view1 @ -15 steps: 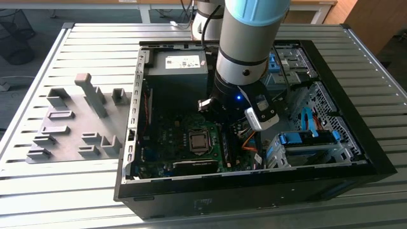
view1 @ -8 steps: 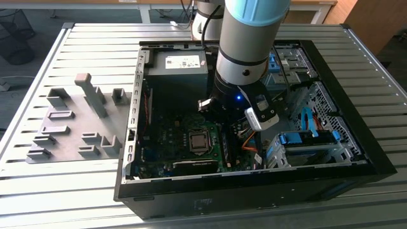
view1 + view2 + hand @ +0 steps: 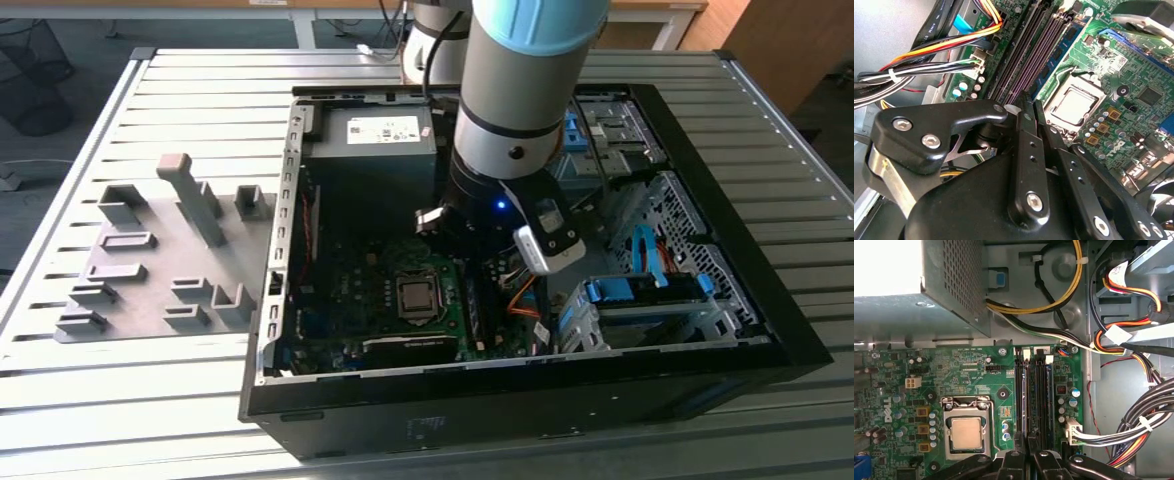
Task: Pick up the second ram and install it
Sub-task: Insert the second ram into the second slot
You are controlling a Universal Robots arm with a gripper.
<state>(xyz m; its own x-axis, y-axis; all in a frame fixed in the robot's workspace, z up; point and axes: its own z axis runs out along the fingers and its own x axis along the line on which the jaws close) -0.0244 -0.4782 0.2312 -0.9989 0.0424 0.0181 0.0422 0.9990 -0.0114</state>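
Claw (image 3: pixel 1030 107) fingertips nearly together over memory slots (image 3: pixel 1026 60) (ram indistinct).

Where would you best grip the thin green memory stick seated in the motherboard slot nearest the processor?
Probably pinch the memory stick across its two flat faces at the long top edge, coming from straight above. It stands on edge in its slot, other slots close alongside, so only that edge seems reachable.
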